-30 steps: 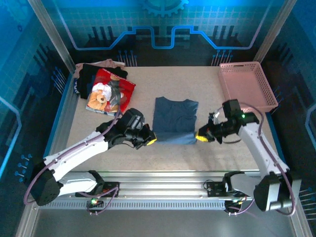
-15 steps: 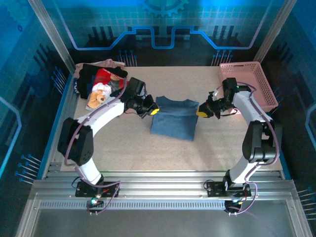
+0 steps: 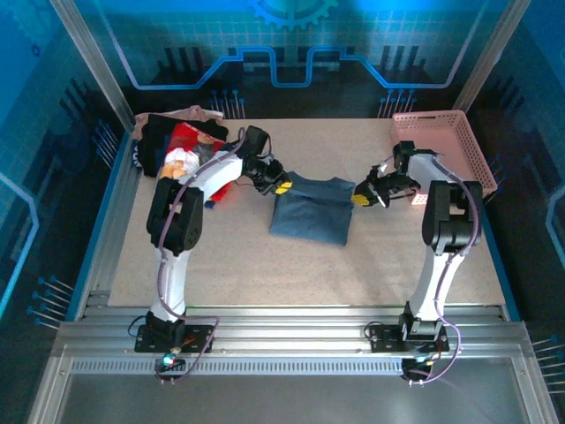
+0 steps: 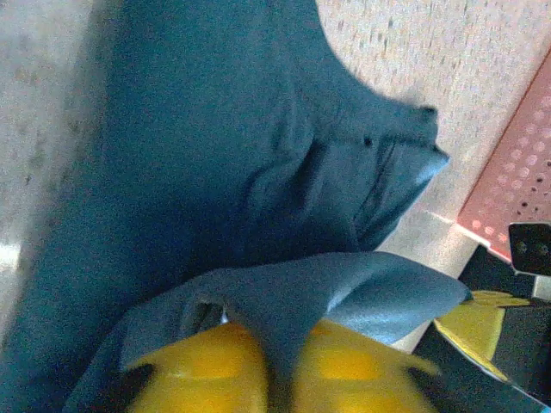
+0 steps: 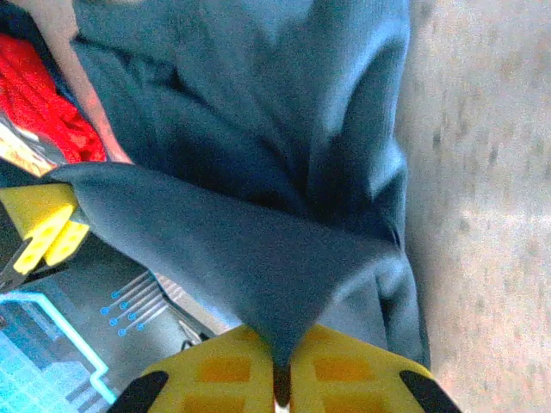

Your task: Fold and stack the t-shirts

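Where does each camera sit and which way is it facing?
Top external: above and behind the robot, looking down at the table; left gripper and right gripper show.
Left wrist: past its yellow fingers, across the slate-blue t-shirt toward the pink basket.
Right wrist: past its fingers, across it toward the red t-shirt.
Shared: both wrist views show that pinched blue shirt.

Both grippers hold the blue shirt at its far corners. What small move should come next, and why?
Probably open both grippers and let the cloth drop. The left gripper and the right gripper each pinch a far corner of the slate-blue t-shirt, which already lies doubled over, so the fold seems complete and only the release is left.
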Tool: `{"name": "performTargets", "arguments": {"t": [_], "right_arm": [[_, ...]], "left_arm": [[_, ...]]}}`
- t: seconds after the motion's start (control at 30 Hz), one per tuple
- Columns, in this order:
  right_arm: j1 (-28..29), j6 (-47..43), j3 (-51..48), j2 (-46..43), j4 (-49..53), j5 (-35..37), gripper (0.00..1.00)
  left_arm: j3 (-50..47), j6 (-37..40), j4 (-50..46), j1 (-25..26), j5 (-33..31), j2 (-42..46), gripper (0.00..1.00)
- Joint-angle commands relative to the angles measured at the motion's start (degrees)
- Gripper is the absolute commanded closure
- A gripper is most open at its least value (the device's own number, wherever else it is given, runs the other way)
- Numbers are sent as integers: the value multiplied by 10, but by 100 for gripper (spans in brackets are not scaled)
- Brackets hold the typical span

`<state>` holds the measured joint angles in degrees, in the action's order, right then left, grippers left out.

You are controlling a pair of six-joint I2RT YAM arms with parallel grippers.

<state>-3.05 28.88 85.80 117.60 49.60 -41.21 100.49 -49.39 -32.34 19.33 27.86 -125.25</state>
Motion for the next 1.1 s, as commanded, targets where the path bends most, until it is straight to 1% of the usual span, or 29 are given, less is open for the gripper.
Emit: {"name": "performTargets", "arguments": {"t": [0.0,0.03,0.1,0.13,0.17,0.23,0.33,0.4,0.53,0.6,0.67,0.7,0.77,0.8,0.9,0.97,1.07], "right_arm": [[-22,63,75,39,-52,-16,69],[-25,78,108,46,-58,-17,58],[-26,85,183,49,-50,-22,44],[-27,75,223,46,-31,-15,38],[-26,62,263,40,-10,-7,35],[-24,31,303,13,21,-1,32],[-21,-20,295,-54,58,10,30],[-18,-44,236,-117,51,10,27],[-5,-82,56,-257,15,15,20],[1,-83,-29,-311,-7,18,19],[11,-66,-130,-360,-49,16,17],[18,-61,-165,-377,-64,16,16],[43,-58,-220,-394,-81,28,15],[65,-59,-239,-400,-83,45,15],[132,-44,-287,-407,-107,100,11],[155,-15,-313,-400,-144,103,11],[189,10,-320,-376,-177,120,10]], "left_arm": [[60,-9,-13,-26,-2,-29,60],[78,-20,-1,-31,2,-32,50],[123,-28,5,-38,-3,-29,40],[146,-31,0,-42,-7,-22,39],[160,-31,-1,-45,-12,-8,38],[161,-28,1,-50,-34,38,34],[110,-3,19,-50,-62,128,30],[59,25,20,-50,-84,188,29],[-80,73,21,-54,-116,299,27],[-164,89,37,-55,-120,347,23],[-232,99,47,-61,-110,375,23],[-257,108,39,-64,-111,384,23],[-300,126,24,-72,-134,401,23],[-325,133,24,-79,-152,411,22],[-369,148,41,-110,-164,420,20],[-362,161,32,-132,-176,403,18],[-310,194,-4,-160,-200,350,19]]}}
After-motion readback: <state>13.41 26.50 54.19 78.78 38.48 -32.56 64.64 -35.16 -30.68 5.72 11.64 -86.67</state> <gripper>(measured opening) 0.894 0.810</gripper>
